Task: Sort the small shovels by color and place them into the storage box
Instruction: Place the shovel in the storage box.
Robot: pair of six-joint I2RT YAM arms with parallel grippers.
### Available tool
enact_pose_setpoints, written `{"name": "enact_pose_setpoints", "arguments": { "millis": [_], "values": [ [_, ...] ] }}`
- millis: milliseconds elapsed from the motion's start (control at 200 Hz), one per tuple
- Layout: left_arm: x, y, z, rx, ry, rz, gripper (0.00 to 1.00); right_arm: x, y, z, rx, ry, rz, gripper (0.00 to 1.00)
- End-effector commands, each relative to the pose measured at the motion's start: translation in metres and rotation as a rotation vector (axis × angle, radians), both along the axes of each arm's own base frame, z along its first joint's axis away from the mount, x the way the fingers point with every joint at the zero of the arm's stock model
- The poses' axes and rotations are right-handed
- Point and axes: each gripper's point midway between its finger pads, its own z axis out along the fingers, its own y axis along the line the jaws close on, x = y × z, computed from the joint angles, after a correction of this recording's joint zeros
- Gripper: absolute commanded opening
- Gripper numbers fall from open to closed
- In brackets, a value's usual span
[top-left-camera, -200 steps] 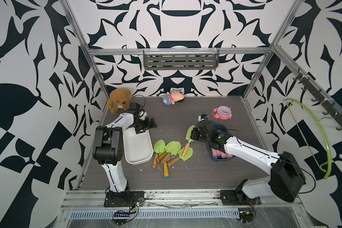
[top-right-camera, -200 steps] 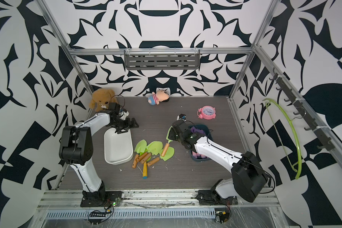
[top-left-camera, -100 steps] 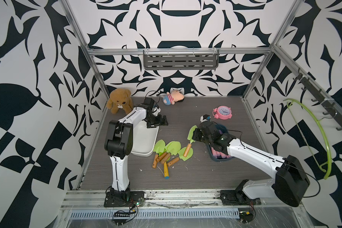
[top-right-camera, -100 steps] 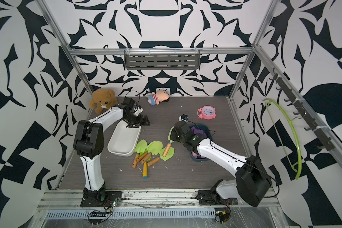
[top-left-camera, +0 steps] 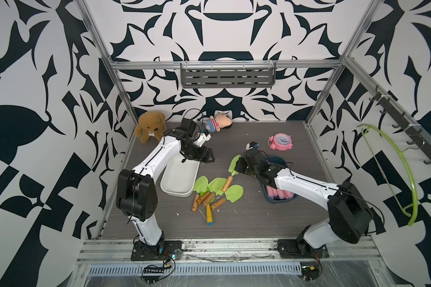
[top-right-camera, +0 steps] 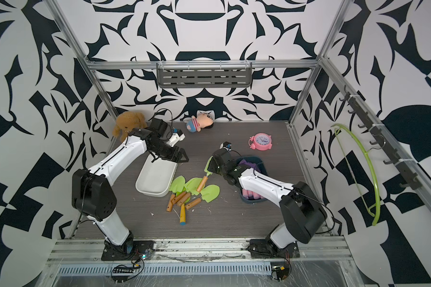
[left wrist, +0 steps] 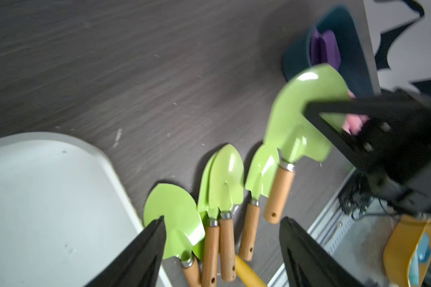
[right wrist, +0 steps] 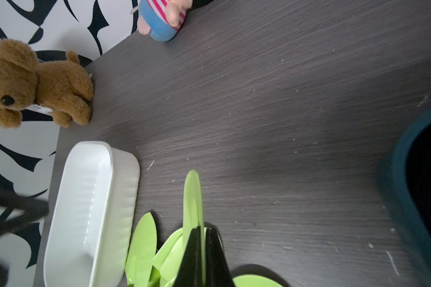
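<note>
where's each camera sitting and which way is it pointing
Top views: high over the front rail, looking down at the table; both arms, left gripper and right gripper show.
Left wrist: on the left arm by the tray, facing the shovels, blue box and right arm; its open fingers show.
Right wrist: on the right arm, facing the tray, teddy and doll; its shut fingers pinch the held shovel.
Shared: both wrist views show tray and held shovel, from opposite sides.
</note>
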Motion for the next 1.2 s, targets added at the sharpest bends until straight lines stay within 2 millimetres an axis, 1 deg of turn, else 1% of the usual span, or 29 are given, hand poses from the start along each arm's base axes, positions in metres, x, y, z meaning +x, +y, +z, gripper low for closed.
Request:
{"name": "enact_pose_setpoints", "arguments": {
  "millis": [0,40,115,215,380,505,555,725,780,830,875,940,975,1050,1075,1100,1150,1195],
  "values": [
    [-0.044,-0.007,-0.009,0.031,0.085,-0.129,0.77,0.024,0.023,0.05,0.177,-0.1,-0.047,0.0],
    [-0.051,-0.012,-0.01,0.035,0.079,-0.149,0.75,0.027,0.026,0.051,0.192,-0.102,-0.053,0.0],
    [-0.059,-0.018,-0.018,0.067,0.06,-0.17,0.73,0.03,0.033,0.053,0.222,-0.103,-0.048,0.0],
    [-0.061,-0.024,-0.03,0.11,0.025,-0.178,0.69,0.029,0.043,0.057,0.251,-0.108,-0.027,0.0],
    [-0.048,-0.023,-0.043,0.173,-0.015,-0.148,0.6,0.025,0.055,0.063,0.273,-0.12,0.005,0.0],
    [-0.04,-0.023,-0.044,0.187,-0.034,-0.123,0.54,0.024,0.063,0.066,0.291,-0.126,0.029,0.0],
    [-0.038,-0.024,-0.045,0.186,-0.039,-0.119,0.5,0.023,0.066,0.067,0.298,-0.128,0.037,0.0],
    [-0.029,-0.023,-0.048,0.203,-0.071,-0.098,0.47,0.022,0.074,0.068,0.313,-0.127,0.063,0.0],
    [-0.029,-0.025,-0.048,0.194,-0.067,-0.099,0.4,0.022,0.074,0.068,0.317,-0.127,0.064,0.0],
    [-0.03,-0.027,-0.047,0.183,-0.06,-0.103,0.31,0.022,0.074,0.068,0.32,-0.13,0.067,0.0],
    [-0.032,-0.028,-0.046,0.174,-0.052,-0.107,0.17,0.021,0.075,0.068,0.321,-0.13,0.071,0.0],
    [-0.033,-0.028,-0.044,0.169,-0.051,-0.113,0.01,0.021,0.076,0.069,0.318,-0.134,0.08,0.0],
    [-0.033,-0.026,-0.043,0.174,-0.055,-0.108,0.0,0.02,0.076,0.069,0.313,-0.135,0.085,0.01],
    [-0.033,-0.015,-0.045,0.207,-0.063,-0.081,0.0,0.019,0.073,0.069,0.286,-0.142,0.09,0.18],
    [-0.032,-0.011,-0.045,0.216,-0.065,-0.069,0.0,0.018,0.071,0.068,0.27,-0.143,0.091,0.22],
    [-0.032,-0.005,-0.046,0.228,-0.065,-0.053,0.0,0.018,0.068,0.068,0.254,-0.144,0.088,0.25],
    [-0.03,0.011,-0.05,0.257,-0.061,-0.01,0.0,0.016,0.062,0.066,0.216,-0.144,0.082,0.28],
    [-0.024,0.03,-0.054,0.288,-0.059,0.05,0.0,0.014,0.057,0.064,0.182,-0.142,0.081,0.29]
  ]
}}
